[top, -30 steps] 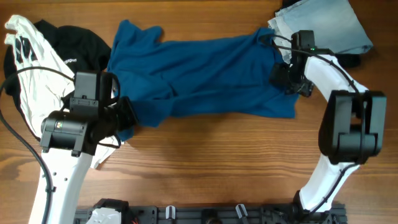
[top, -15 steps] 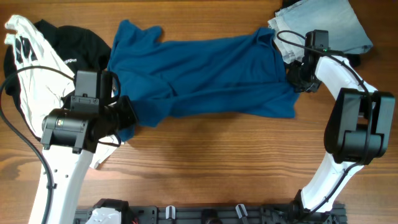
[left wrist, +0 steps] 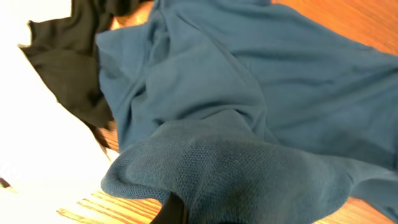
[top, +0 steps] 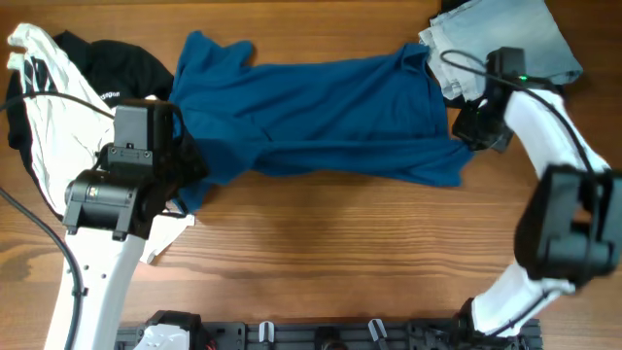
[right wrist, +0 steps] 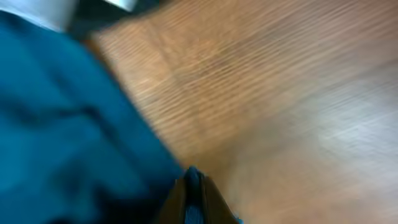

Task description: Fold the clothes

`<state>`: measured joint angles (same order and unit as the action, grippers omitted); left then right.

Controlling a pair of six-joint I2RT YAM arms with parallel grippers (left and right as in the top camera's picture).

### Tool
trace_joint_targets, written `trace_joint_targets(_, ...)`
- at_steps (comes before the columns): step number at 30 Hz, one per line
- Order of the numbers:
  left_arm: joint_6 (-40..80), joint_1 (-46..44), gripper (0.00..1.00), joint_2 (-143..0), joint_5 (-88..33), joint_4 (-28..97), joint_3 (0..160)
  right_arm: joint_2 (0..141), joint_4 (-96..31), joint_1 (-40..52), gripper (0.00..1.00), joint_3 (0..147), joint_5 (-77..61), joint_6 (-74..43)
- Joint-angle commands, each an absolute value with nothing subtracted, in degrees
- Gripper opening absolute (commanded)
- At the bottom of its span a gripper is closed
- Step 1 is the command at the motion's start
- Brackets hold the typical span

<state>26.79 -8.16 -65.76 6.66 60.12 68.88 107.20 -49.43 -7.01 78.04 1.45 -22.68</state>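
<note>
A large deep-blue shirt (top: 321, 107) lies spread across the middle of the wooden table. My left gripper (top: 191, 167) is shut on its lower-left part. In the left wrist view the blue shirt (left wrist: 236, 168) drapes over the jaws, and only one dark finger (left wrist: 173, 211) shows. My right gripper (top: 469, 126) is shut on the shirt's right edge. The right wrist view shows its tips (right wrist: 193, 183) pinching blue fabric (right wrist: 62, 124). A black tee (top: 121, 68) and a white garment (top: 49, 107) lie bunched at the far left.
A pale blue-grey garment (top: 515, 34) lies at the back right corner, just behind the right arm. Bare wood table (top: 330, 253) runs along the front. The left arm's cable (top: 19, 126) loops over the white garment.
The right gripper moved a little to the right and shut on the shirt's right edge. The left gripper shifted back and left with its fabric, drawing in the shirt's lower-left fold.
</note>
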Motion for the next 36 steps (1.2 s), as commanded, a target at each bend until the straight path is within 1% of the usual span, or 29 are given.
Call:
trace_joint_targets(1,25.9,-7.7,0.04,-61.3,9.8,59.3,71.7,91.3,-53.7,-10.0,0.04,78.8,-3.6,-22.5)
trace_joint_targets(7,25.9,-7.7,0.04,-56.6,8.7,61.6,71.7,77.4,-64.1,-10.5,0.04,78.8,-3.5,-19.5)
trace_joint_targets(12,25.9,-7.7,0.04,-54.0,4.4,68.4,71.7,73.5,-70.6,-11.2,0.04,78.8,-3.4,-17.9)
trace_joint_targets(16,26.2,-7.7,0.04,-53.9,3.9,78.1,71.7,73.6,-75.4,-16.9,0.04,78.7,-3.6,-13.4)
trace_joint_targets(20,27.6,-7.7,0.04,-54.2,5.3,79.4,71.7,74.2,-75.2,-22.3,0.04,78.7,-8.4,-7.3)
trace_joint_targets(23,29.0,-6.8,0.04,-56.6,9.9,78.6,71.6,77.3,-74.5,-22.4,0.04,78.7,-10.4,-4.4)
trace_joint_targets(27,28.7,-4.9,0.04,-64.6,11.1,75.6,71.6,84.9,-72.1,-20.1,0.04,78.7,-12.8,-3.1)
trace_joint_targets(31,28.7,-4.6,0.04,-74.8,15.6,70.0,71.6,91.3,-67.8,-16.2,0.04,78.7,-13.0,-3.2)
trace_joint_targets(36,28.8,-3.4,0.04,-83.9,15.7,66.3,71.6,95.7,-61.3,-12.4,0.04,78.7,-13.4,-4.7)
